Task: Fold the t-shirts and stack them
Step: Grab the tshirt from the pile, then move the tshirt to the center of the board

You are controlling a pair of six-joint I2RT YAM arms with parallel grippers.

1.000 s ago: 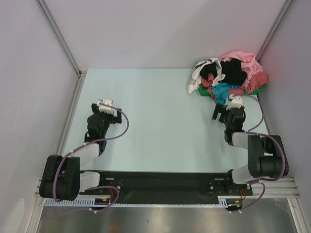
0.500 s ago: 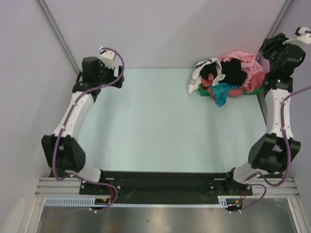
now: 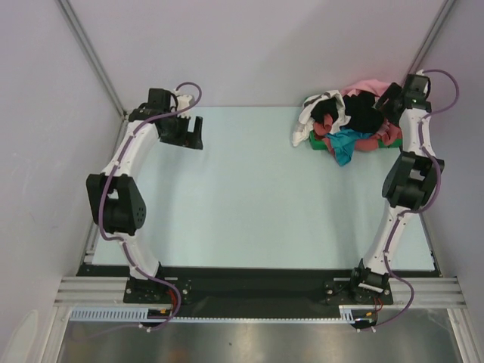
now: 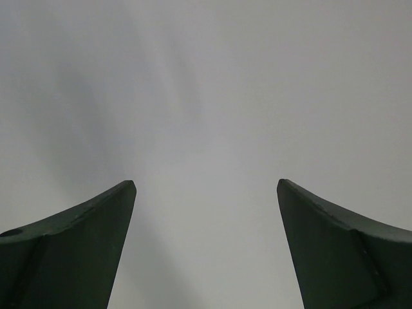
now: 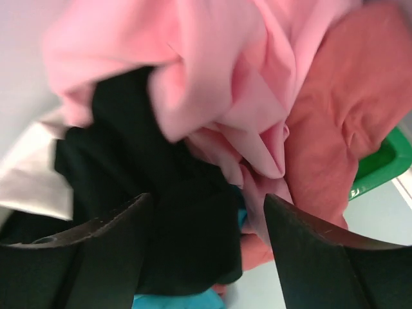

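Observation:
The t-shirts [image 3: 355, 121] lie in a crumpled heap at the back right corner of the table. Black [image 3: 364, 112], pink [image 3: 376, 88], white [image 3: 305, 119], teal [image 3: 344, 144] and red [image 3: 395, 133] cloth are tangled together. My right gripper [image 3: 389, 98] hovers at the heap's right side. In its wrist view the right gripper [image 5: 207, 198] is open, its jaws straddling black cloth [image 5: 180, 244] and a pink fold [image 5: 212, 84] without pinching either. My left gripper [image 3: 193, 130] is open over the far left of the table, and the left gripper [image 4: 206, 183] faces only plain grey surface.
A green bin [image 5: 385, 161] sits under the heap, its edge [image 3: 318, 141] showing at the front. Grey walls close in the table on the left, back and right. The pale table [image 3: 249, 189] stretches between the two arms.
Both arms left their low, folded poses near the front, swung up high, then came down at the back. The right gripper has reached the heap and the left gripper the far left corner.

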